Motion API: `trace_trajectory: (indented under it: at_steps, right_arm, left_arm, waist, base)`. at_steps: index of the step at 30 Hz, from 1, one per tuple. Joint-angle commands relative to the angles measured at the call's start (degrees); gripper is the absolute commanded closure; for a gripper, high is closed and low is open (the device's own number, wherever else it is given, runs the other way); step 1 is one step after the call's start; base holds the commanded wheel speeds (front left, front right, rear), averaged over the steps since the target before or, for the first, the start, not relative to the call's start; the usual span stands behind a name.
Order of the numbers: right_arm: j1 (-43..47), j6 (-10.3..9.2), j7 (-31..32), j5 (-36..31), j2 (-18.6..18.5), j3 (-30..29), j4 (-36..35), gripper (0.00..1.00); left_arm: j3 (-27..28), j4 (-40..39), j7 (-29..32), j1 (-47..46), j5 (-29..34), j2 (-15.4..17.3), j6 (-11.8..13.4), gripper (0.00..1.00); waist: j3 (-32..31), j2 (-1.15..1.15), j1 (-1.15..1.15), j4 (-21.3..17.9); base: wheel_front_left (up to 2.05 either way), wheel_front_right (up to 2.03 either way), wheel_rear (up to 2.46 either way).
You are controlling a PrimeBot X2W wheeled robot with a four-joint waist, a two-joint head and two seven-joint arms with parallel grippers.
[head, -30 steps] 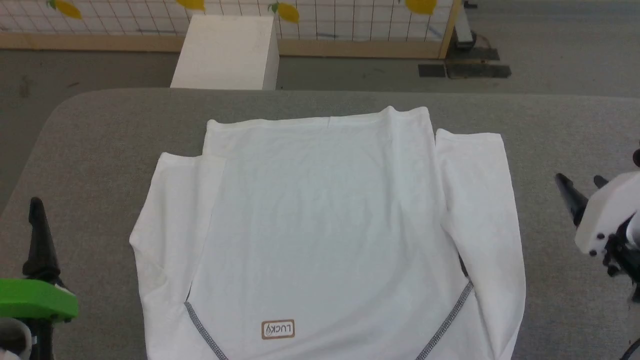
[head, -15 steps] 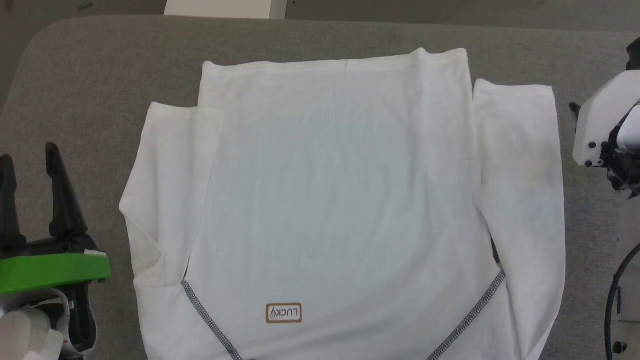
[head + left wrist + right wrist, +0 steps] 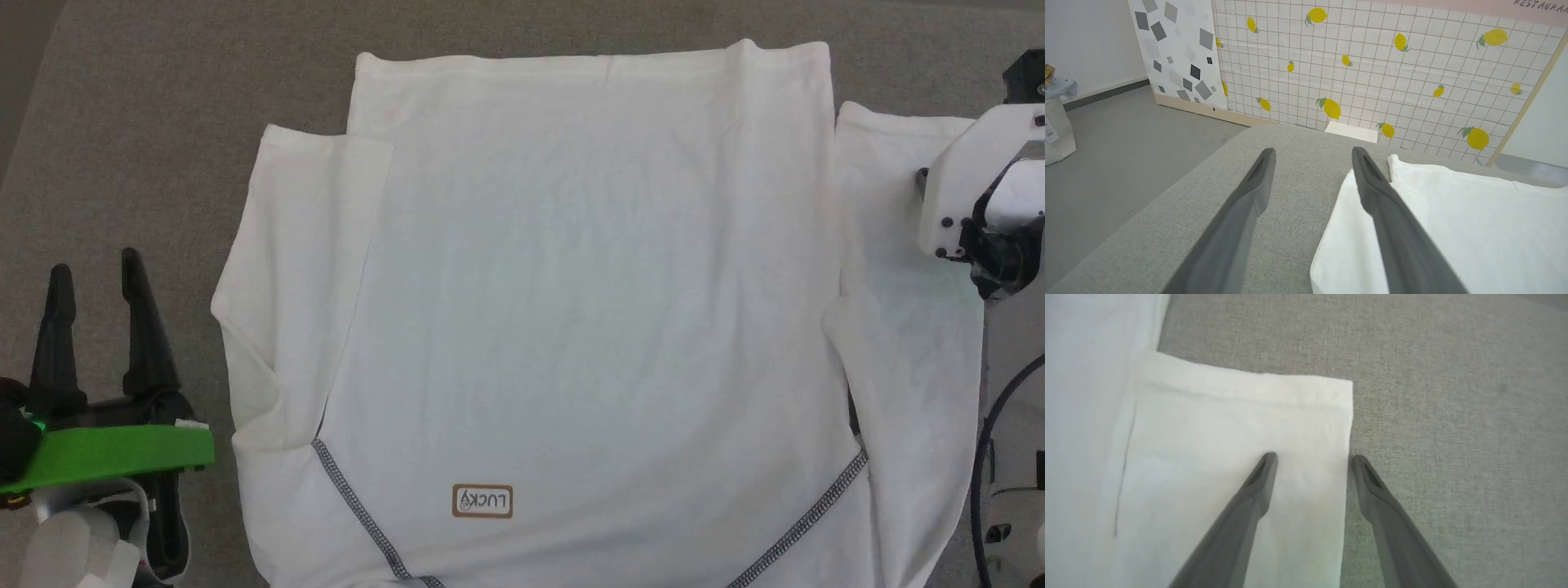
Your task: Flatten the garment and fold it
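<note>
The white shirt (image 3: 588, 286) lies flat on the grey bench (image 3: 147, 147), with both long sleeves laid down along its sides and the little brown patch (image 3: 482, 501) at the near end. The left tool (image 3: 96, 263) is wide open over the bare bench, just beside the shirt's left sleeve (image 3: 294, 269), and its two dark fingers (image 3: 147, 327) stand well apart. The right tool (image 3: 1313, 456) is open too, with one finger over the end of the right sleeve (image 3: 1229, 424) and the other finger over the bench just past the sleeve's edge.
</note>
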Motion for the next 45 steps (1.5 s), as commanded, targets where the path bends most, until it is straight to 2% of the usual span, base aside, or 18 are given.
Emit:
trace_trajectory:
  at_steps: [1, 7, 8, 9, 13, 16, 22, 28, 31, 35, 40, 45]
  right_arm:
    - [0.5, -0.09, 0.3, 0.9, 0.8, -0.6, 1.5, 1.00]
    - [1.0, -0.09, -6.5, 10.4, 1.7, -5.7, -1.4, 1.00]
    - [4.4, -0.09, -8.1, 14.3, 0.6, -7.4, -4.7, 1.00]
    - [5.7, -0.09, -8.2, 15.2, 0.1, -8.0, -5.9, 1.00]
    - [13.3, -0.09, -6.6, 17.5, -2.0, -10.6, -12.3, 1.00]
    - [19.7, -0.09, -4.4, 19.4, -2.2, -13.5, -17.7, 1.00]
    - [30.4, -0.09, -1.5, 20.8, -0.3, -19.0, -29.3, 1.00]
    - [35.3, -0.09, 0.5, 21.2, 1.4, -21.2, -39.8, 1.00]
    - [36.5, -0.09, 2.7, 22.4, 1.9, -19.6, -45.0, 1.00]
    - [37.5, -0.09, 6.7, 26.0, 2.4, -14.6, -51.1, 1.00]
    - [37.1, -0.09, 11.6, 31.6, 2.6, -3.6, -56.8, 1.00]
    - [36.1, -0.09, 14.3, 35.6, 2.8, 9.6, -57.4, 1.00]
  left_arm:
    - [0.5, 0.4, -0.3, -1.1, 0.8, -0.5, -0.5, 0.00]
    - [1.4, 2.0, -0.3, -0.4, 2.4, -1.7, -2.2, 0.00]
    - [1.9, 2.3, -0.3, 0.3, 2.9, -2.2, -2.5, 0.00]
    - [2.1, 2.2, -0.3, 0.6, 3.0, -2.4, -2.6, 0.00]
    - [3.0, 1.9, -0.3, 2.3, 3.7, -3.0, -2.8, 0.00]
    - [3.6, 1.6, -0.3, 3.5, 4.1, -3.6, -2.9, 0.00]
    - [4.4, 1.2, -0.3, 5.7, 4.8, -4.4, -2.9, 0.00]
    - [5.2, 0.7, -0.3, 7.7, 5.2, -5.2, -2.7, 0.00]
    - [5.3, 0.6, -0.3, 8.4, 5.3, -5.5, -2.7, 0.00]
    - [5.2, 0.4, -0.3, 9.1, 5.6, -5.8, -2.7, 0.00]
    - [4.8, 0.4, -0.3, 9.2, 5.8, -5.7, -2.6, 0.00]
    - [4.5, 0.2, 0.0, 9.4, 5.9, -5.5, -2.5, 0.00]
  waist:
    - [-1.0, 0.00, -0.01, -0.8]
    - [-5.7, 0.00, -0.01, -2.8]
    - [-8.5, 0.00, -0.01, -3.8]
    - [-9.3, 0.00, -0.01, -4.2]
    - [-12.4, 0.00, -0.01, -5.5]
    - [-14.5, 0.00, -0.01, -6.1]
    - [-17.7, 0.00, -0.01, -6.8]
    - [-20.5, 0.00, -0.01, -7.2]
    - [-21.5, 0.00, -0.01, -7.1]
    - [-22.6, 0.00, -0.01, -6.9]
    - [-23.4, 0.00, -0.01, -6.5]
    - [-24.0, 0.00, -0.01, -6.0]
  base:
    - [0.00, 0.00, 0.00]
    - [0.00, 0.00, 0.00]
    - [0.00, 0.00, 0.00]
    - [0.00, 0.00, 0.00]
    - [0.00, 0.00, 0.00]
    - [0.00, 0.00, 0.00]
    - [0.00, 0.00, 0.00]
    - [0.00, 0.00, 0.00]
    - [0.00, 0.00, 0.00]
    - [0.00, 0.00, 0.00]
    - [0.00, 0.00, 0.00]
    - [0.00, 0.00, 0.00]
